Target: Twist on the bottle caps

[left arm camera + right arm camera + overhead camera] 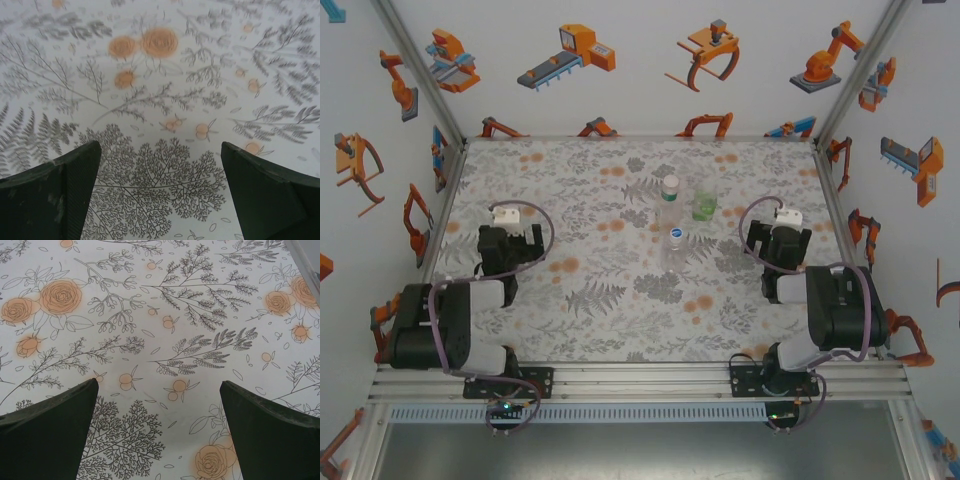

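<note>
Overhead, bottles [669, 205] stand central, seemingly capped; wrist views: left gripper [160, 150], right gripper [158, 385] spread.

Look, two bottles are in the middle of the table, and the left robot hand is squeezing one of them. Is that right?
Not quite. The left gripper is squeezing nothing: the left wrist view shows its jaws wide open over the bare flowered table. The two bottles really are in the middle of the table, apart from the gripper, as the top view shows.
</note>
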`<action>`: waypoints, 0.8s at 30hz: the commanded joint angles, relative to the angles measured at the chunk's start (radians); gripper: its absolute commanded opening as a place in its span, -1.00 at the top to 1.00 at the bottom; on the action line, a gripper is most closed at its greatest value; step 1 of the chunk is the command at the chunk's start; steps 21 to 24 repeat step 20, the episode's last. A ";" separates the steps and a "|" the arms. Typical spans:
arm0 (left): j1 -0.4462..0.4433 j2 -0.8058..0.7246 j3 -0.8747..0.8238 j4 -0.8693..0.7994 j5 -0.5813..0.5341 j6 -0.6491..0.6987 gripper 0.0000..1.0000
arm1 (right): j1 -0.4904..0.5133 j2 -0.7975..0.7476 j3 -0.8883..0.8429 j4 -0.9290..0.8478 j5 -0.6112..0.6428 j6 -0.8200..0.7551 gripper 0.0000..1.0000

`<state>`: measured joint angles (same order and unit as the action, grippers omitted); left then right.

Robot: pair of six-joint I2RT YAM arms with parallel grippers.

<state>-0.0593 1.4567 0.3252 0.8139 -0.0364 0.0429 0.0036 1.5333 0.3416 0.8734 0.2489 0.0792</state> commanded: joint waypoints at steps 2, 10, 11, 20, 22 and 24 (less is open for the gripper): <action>-0.001 0.095 -0.012 0.223 0.011 -0.012 -0.94 | -0.004 0.005 0.020 0.033 0.015 0.016 -0.98; 0.032 0.090 0.078 0.039 -0.011 -0.065 -0.94 | -0.004 0.005 0.020 0.033 0.013 0.016 -0.98; 0.032 0.086 0.081 0.024 -0.011 -0.063 -0.94 | -0.004 0.005 0.020 0.033 0.012 0.017 -0.98; 0.032 0.085 0.080 0.027 -0.012 -0.063 -0.94 | -0.004 0.005 0.025 0.023 -0.049 -0.010 -0.98; 0.032 0.085 0.080 0.027 -0.012 -0.063 -0.94 | -0.004 0.005 0.025 0.023 -0.049 -0.010 -0.98; 0.032 0.085 0.080 0.027 -0.012 -0.063 -0.94 | -0.004 0.005 0.025 0.023 -0.049 -0.010 -0.98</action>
